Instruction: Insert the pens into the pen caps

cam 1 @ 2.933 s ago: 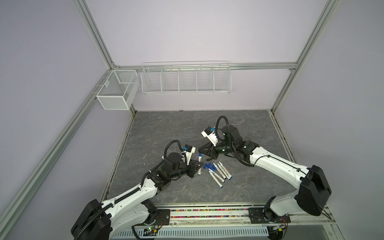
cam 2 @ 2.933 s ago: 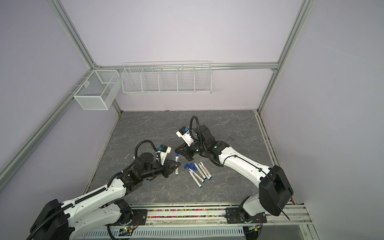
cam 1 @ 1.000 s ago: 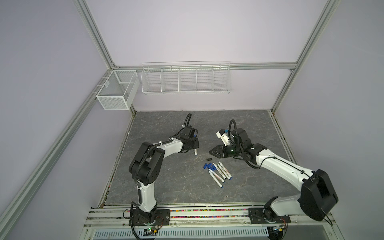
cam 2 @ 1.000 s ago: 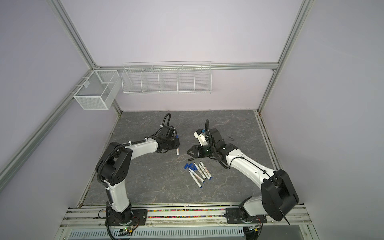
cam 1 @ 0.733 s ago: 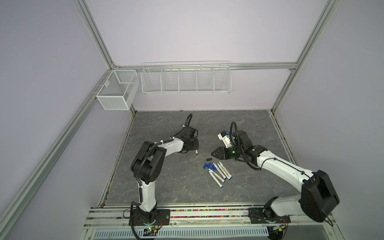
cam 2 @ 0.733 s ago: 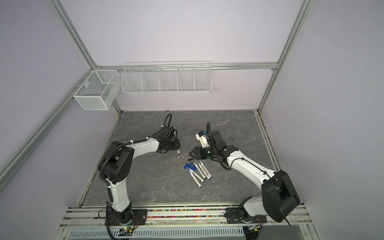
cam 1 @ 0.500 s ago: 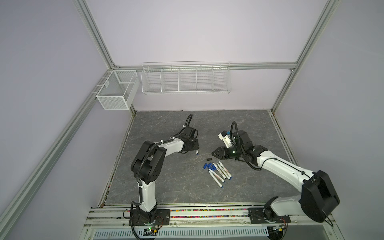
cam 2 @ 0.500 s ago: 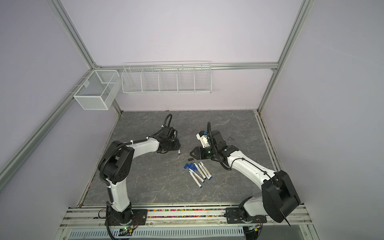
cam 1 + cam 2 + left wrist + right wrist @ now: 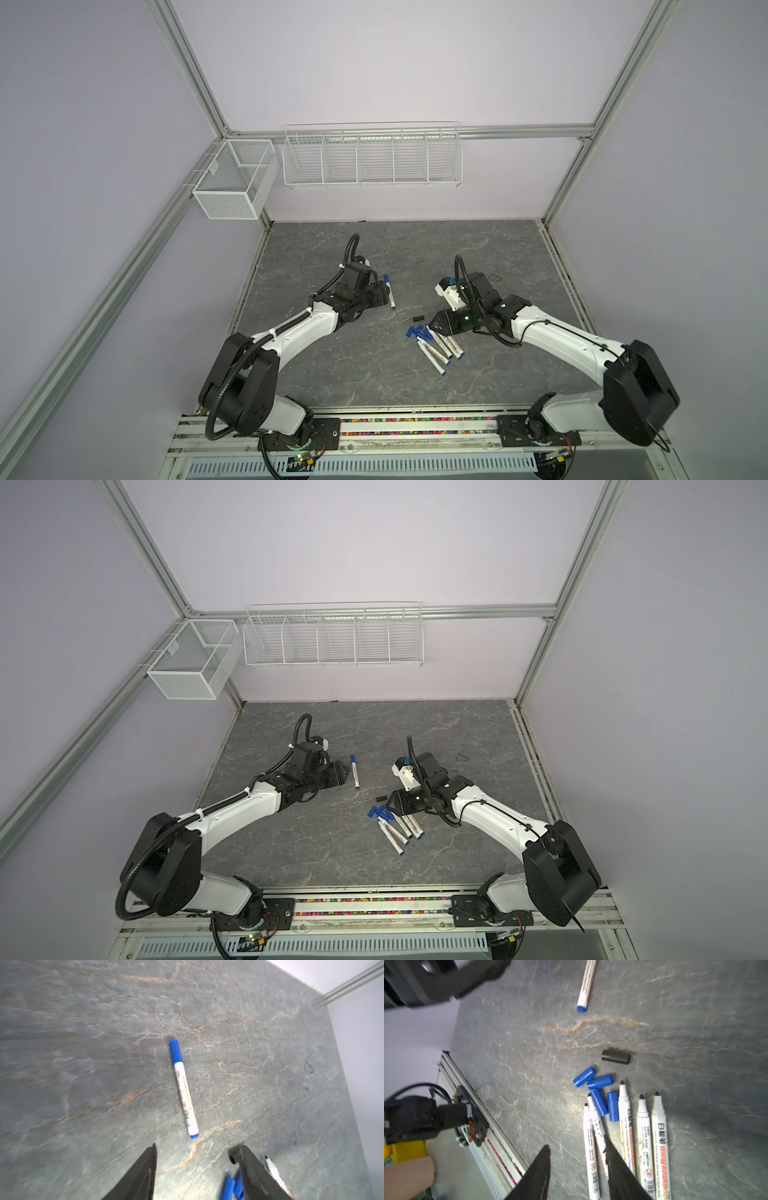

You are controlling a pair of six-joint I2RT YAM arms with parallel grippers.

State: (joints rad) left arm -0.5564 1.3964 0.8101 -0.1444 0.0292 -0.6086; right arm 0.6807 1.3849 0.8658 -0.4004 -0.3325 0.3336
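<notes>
Across the grey stone-patterned table (image 9: 332,374) both arms reached inward from the near rail. The left arm (image 9: 299,332) reached toward the middle; the right arm (image 9: 561,336) was bent at the elbow, its wrist tipped down over the middle.

The left gripper (image 9: 194,1149) had its fingers spread and held nothing. One capped pen (image 9: 184,1088) lay flat just beyond its tips, apart from them; its blue cap pointed away, and its small print was blurred past reading.

The right gripper (image 9: 576,1142) also had its fingers apart and empty, above the near ends of five uncapped pens (image 9: 642,1126). From where I stood I could not tell whether it touched them. One dark finger (image 9: 618,1167) hid the lower barrels of two, and the frame edge cut off the others.

"WHITEBOARD" in red ran along the outermost barrel (image 9: 663,1163); barcodes showed, but the finer print was too small. In both top views the labels were only specks (image 9: 398,828).

Four blue caps (image 9: 600,1082) lay loose at the pens' tips, two of them between barrels; the black cap (image 9: 615,1057) lay alone just beyond. The capped pen's far end was cut off in the right wrist view (image 9: 586,985).
</notes>
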